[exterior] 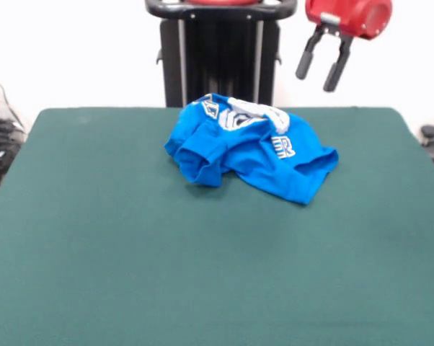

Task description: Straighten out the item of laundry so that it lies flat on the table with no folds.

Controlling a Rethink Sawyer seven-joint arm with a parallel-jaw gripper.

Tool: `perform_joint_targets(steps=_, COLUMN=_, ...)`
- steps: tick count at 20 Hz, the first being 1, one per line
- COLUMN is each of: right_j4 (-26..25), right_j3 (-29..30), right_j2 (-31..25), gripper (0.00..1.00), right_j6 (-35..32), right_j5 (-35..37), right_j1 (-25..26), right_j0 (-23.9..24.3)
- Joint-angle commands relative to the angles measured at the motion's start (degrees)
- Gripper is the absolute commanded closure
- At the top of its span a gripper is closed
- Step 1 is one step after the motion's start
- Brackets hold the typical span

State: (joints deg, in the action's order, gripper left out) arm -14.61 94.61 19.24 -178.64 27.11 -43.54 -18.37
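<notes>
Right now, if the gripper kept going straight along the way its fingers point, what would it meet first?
The gripper hangs open, tilted down and toward the picture's left. That line leads toward the blue T-shirt crumpled on the green table. It probably meets the shirt first, but one view leaves depth unclear.

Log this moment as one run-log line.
T-shirt: crumpled, table's far side | gripper: open, raised, empty | flattening: not done

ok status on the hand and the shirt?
Hand open, raised clear of the table. Blue T-shirt bunched at the far edge, not flat. Nothing in the way.
</notes>
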Motion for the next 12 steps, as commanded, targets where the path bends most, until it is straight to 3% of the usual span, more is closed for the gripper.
perform_joint_targets(steps=1, right_j4=-7.1, right_j3=-2.1, right_j2=1.2, gripper=0.00, right_j6=-1.6, right_j5=-8.9, right_j1=11.3, right_j0=-2.2)
perform_joint_targets(steps=7, right_j4=-9.9, right_j3=-2.7, right_j2=2.4, gripper=0.00, right_j6=-0.5, right_j5=-15.0, right_j1=14.4, right_j0=-0.1)
perform_joint_targets(steps=12, right_j4=-13.2, right_j3=0.4, right_j2=0.6, gripper=0.00, right_j6=4.4, right_j5=-17.0, right_j1=12.3, right_j0=4.1)
